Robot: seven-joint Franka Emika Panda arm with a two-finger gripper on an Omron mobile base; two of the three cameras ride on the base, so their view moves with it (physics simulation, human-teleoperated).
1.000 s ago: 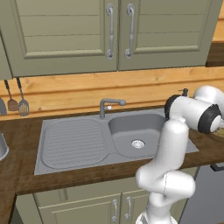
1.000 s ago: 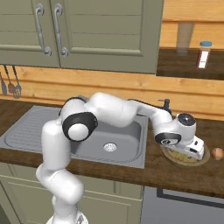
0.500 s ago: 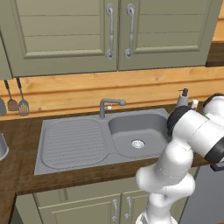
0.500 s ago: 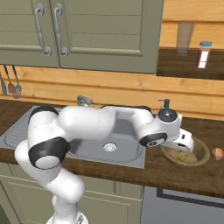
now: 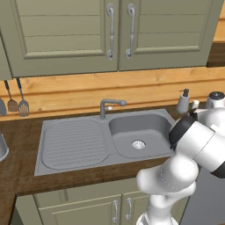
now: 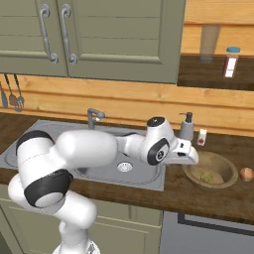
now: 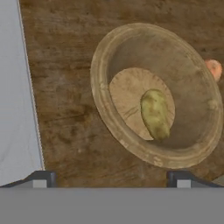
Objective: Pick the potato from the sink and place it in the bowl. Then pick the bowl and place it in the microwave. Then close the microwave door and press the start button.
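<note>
1. In the left base view, a dark wooden bench (image 5: 88,176) carries the grey sink (image 5: 105,140), whose basin sits right of the ribbed drainboard with a bent faucet (image 5: 107,107) behind it. Pale green cabinets (image 5: 110,35) hang above a light wood wall, three utensils (image 5: 17,103) hang at the left, and a soap dispenser (image 5: 183,102) stands beyond the sink's right corner. The white arm rises at the lower right.

2. In the right base view, the arm reaches over the sink's right edge, and the gripper (image 6: 191,159) points down just beside the near-left rim of the bowl (image 6: 225,178). The bowl stands on the bench right of the sink, and the potato (image 6: 208,176) lies inside it. A small orange-pink item (image 6: 246,174) lies just right of the bowl. A glass (image 6: 209,42) and a bottle (image 6: 229,62) stand on an upper shelf.

3. In the hand view, the gripper's finger tips (image 7: 41,179) stand wide apart, holding nothing. The potato lies on the bowl's flat bottom, above and between the tips, not touching them. The sink's grey edge runs along the left.
</note>
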